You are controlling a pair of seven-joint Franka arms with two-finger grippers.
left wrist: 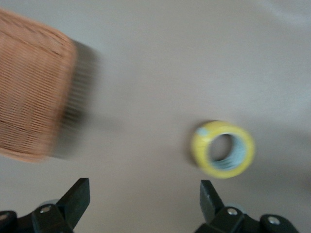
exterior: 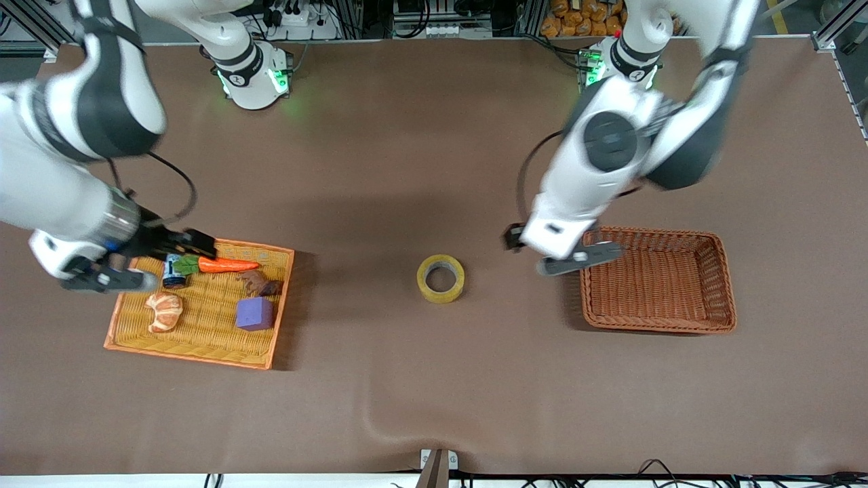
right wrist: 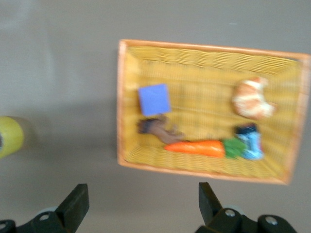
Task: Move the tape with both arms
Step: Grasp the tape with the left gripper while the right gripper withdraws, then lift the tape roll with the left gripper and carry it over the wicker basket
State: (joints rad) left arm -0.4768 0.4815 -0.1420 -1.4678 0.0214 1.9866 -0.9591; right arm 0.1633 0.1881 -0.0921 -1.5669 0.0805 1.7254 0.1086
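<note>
The tape (exterior: 441, 278), a yellowish roll with a grey core, lies flat on the brown table between the tray and the basket. It also shows in the left wrist view (left wrist: 223, 149) and at the edge of the right wrist view (right wrist: 8, 136). My left gripper (exterior: 515, 238) is open and empty, in the air over bare table between the tape and the brown basket (exterior: 658, 325); its fingertips (left wrist: 77, 194) stand wide apart. My right gripper (exterior: 198, 241) is open and empty over the edge of the orange tray (exterior: 190, 356) that lies farther from the front camera; its fingertips (right wrist: 206, 196) show.
The tray holds a purple cube (exterior: 255, 313), a croissant (exterior: 165, 312), a carrot (exterior: 227, 266), a small blue can (exterior: 174, 271) and a brown piece (exterior: 261, 283). The brown wicker basket (left wrist: 29, 97) holds nothing that I can see.
</note>
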